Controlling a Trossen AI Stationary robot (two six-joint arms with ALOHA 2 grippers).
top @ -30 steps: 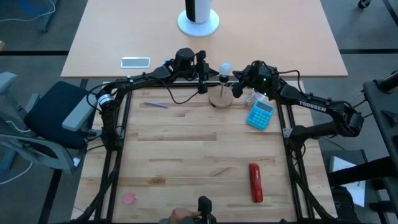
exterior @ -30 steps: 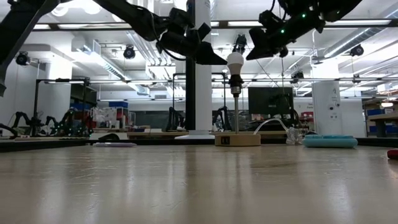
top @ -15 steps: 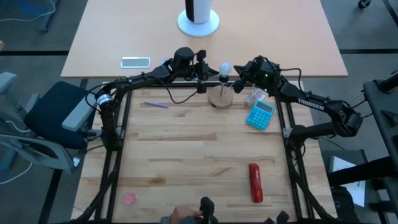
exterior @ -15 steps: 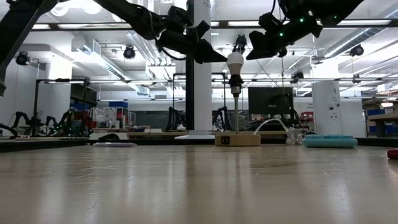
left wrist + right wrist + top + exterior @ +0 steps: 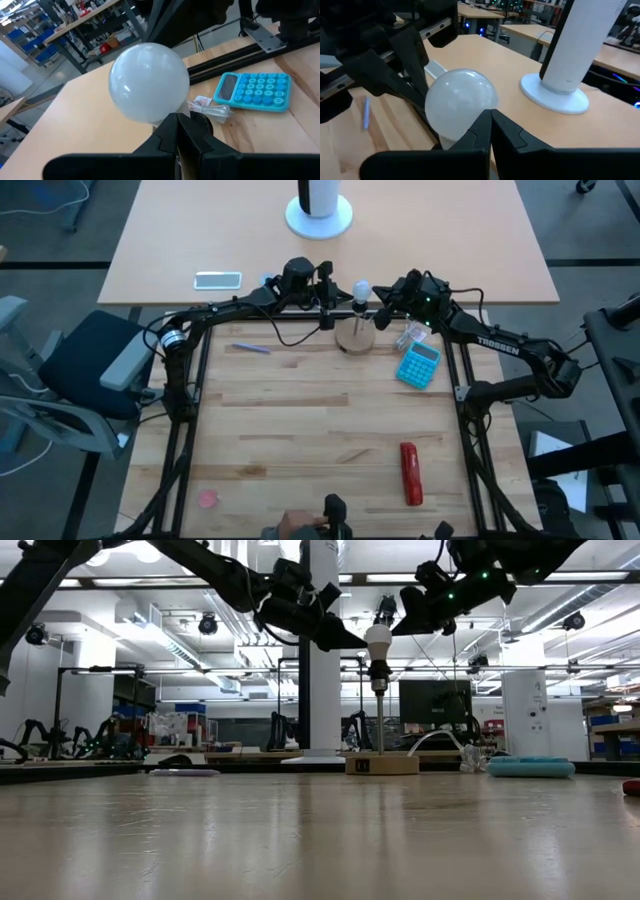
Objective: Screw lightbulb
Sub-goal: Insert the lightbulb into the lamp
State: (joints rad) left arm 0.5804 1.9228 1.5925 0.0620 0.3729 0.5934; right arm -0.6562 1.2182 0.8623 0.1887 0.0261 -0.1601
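The white frosted lightbulb (image 5: pixel 360 288) sits upright, screw end down, on top of the thin post (image 5: pixel 380 710) of a round wooden disc (image 5: pixel 355 338) at the far middle of the table. My left gripper (image 5: pixel 336 300) is shut, level with the bulb on its left side. In the left wrist view its fingertips (image 5: pixel 177 122) lie just before the bulb (image 5: pixel 149 82). My right gripper (image 5: pixel 386 302) is shut, close on the bulb's right side and slightly higher (image 5: pixel 400 622). The bulb also shows in the right wrist view (image 5: pixel 461 102). My left gripper's shut fingertips (image 5: pixel 358 642) reach level from the table's left up to the bulb's lower left side (image 5: pixel 367 643); I cannot tell whether they touch it. My right gripper stands close beside the bulb's upper right side; I cannot tell whether it touches.
A blue calculator (image 5: pixel 418 365) and a clear packet (image 5: pixel 408 338) lie right of the disc. A red object (image 5: pixel 410 473) lies near the front right, a pen (image 5: pixel 250 348) at the left, a pink disc (image 5: pixel 208 499) at the front left. A white cylinder (image 5: pixel 319 210) stands beyond.
My right gripper has moved a little toward the table's far edge, closer to the bulb. The bulb and its stand have stayed where they were.
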